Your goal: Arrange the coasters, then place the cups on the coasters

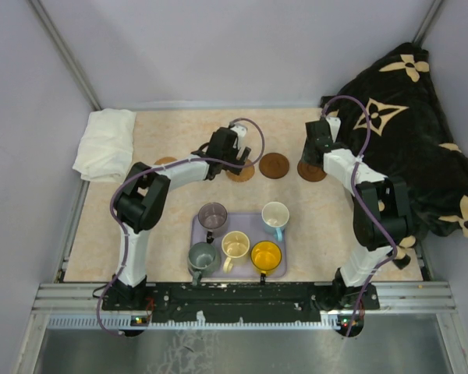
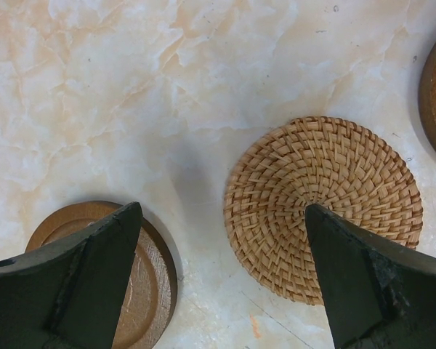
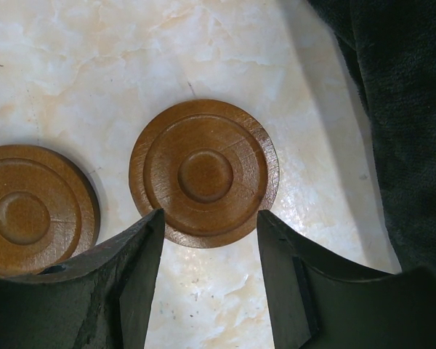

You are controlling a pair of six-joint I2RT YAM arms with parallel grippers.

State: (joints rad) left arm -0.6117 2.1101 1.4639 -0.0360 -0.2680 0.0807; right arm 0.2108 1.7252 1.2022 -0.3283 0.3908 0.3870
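Beyond the tray (image 1: 246,224), the left end effector (image 2: 224,218) stands wide over the woven coaster (image 2: 323,207). The right end effector (image 3: 211,218) is half-open and empty over a wooden coaster (image 3: 203,173).

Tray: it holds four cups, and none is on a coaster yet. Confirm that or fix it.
Not four: the tray holds five, a purple cup, white cup, cream cup, yellow cup and grey-green cup, and none is on a coaster yet. The top view shows it.
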